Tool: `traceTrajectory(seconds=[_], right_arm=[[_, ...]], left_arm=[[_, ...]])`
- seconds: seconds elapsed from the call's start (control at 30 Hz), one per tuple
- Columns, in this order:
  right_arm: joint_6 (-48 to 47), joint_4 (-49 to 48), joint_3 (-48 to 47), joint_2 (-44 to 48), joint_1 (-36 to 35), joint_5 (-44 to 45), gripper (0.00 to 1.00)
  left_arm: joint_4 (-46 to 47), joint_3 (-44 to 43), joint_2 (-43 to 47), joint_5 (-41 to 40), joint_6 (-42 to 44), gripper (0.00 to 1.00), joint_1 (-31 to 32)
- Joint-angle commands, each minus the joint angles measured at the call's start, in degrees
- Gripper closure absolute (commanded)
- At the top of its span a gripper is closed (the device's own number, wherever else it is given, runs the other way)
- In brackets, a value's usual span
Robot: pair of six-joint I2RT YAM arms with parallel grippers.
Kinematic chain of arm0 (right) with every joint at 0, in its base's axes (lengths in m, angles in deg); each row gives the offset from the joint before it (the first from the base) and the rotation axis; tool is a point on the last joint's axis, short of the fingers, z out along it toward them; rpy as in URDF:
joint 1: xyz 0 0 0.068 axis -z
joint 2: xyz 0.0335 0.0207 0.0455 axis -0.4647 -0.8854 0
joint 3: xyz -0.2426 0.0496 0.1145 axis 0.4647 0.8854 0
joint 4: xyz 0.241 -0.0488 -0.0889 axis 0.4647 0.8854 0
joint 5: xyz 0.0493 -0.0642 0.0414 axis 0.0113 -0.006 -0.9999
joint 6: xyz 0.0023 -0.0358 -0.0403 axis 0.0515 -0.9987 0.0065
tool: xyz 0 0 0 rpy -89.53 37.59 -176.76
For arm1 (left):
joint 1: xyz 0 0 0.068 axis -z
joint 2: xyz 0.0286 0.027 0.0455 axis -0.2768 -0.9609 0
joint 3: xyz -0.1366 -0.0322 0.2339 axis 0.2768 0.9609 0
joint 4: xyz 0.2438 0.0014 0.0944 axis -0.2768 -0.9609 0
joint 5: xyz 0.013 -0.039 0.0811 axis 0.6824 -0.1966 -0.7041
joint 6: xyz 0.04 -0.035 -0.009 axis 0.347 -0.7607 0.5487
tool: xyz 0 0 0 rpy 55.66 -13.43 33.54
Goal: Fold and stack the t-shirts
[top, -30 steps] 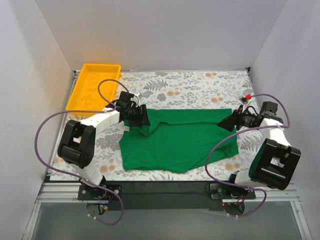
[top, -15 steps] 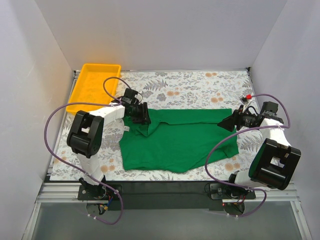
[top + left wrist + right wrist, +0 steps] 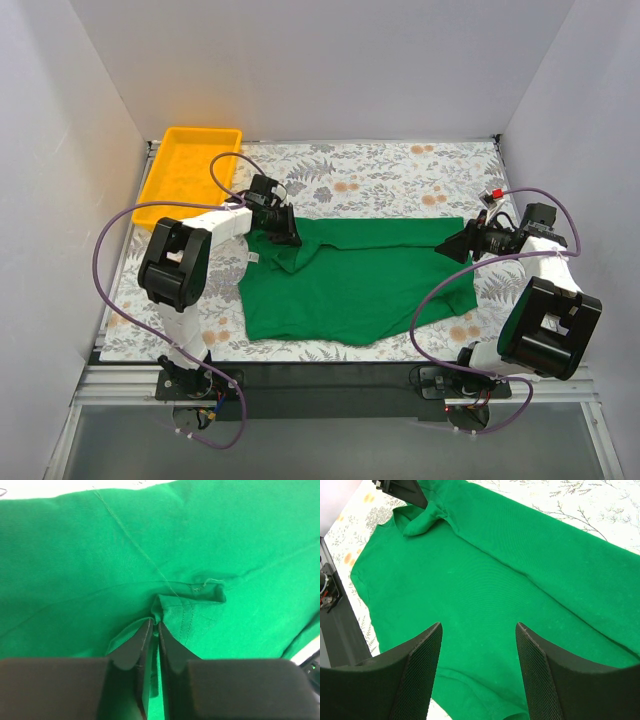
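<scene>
Leave the bright green short-sleeved cloth t-shirt (image 3: 350, 295) flat on the flower-printed table (image 3: 400, 175). Close the right tool (image 3: 479, 630), now spread wide above the shirt's right edge, on that cloth. Farther left, lift evenly with the left tool (image 3: 154, 626), pressed together on a fold, possibly the sleeve.

Bright green t-shirt (image 3: 355, 280) lies spread wide, rumpled, its far-left corner bunched into a fold

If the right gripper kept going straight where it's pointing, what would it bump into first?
Most likely the green t-shirt: the open right gripper aims across the cloth, which fills its wrist view. How soon is unclear.
</scene>
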Motion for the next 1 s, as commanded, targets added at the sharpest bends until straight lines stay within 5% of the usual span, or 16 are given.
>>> traceTrajectory(seconds=[0.0, 0.1, 0.8, 0.9, 0.97], right_arm=[[-0.6, 1.0, -0.6, 0.3, 0.3, -1.0, 0.33], [-0.7, 1.1, -0.6, 0.4, 0.3, -1.1, 0.33], [-1.0, 1.4, -0.6, 0.6, 0.6, -1.6, 0.33], [-1.0, 1.4, -0.6, 0.7, 0.7, -1.6, 0.33], [-1.0, 1.4, -0.7, 0.7, 0.8, -1.6, 0.33]], left_arm=[[1.2, -0.6, 2.0, 2.9, 0.5, 0.94, 0.2], [1.4, 0.2, 2.8, 4.2, 0.5, 1.00, 0.3], [5.5, 13.4, 12.6, 16.9, -1.3, 1.00, 1.2], [6.1, 14.8, 12.2, 19.3, -1.5, 0.97, 1.7], [6.2, 14.9, 12.3, 20.1, -1.2, 0.86, 2.4]])
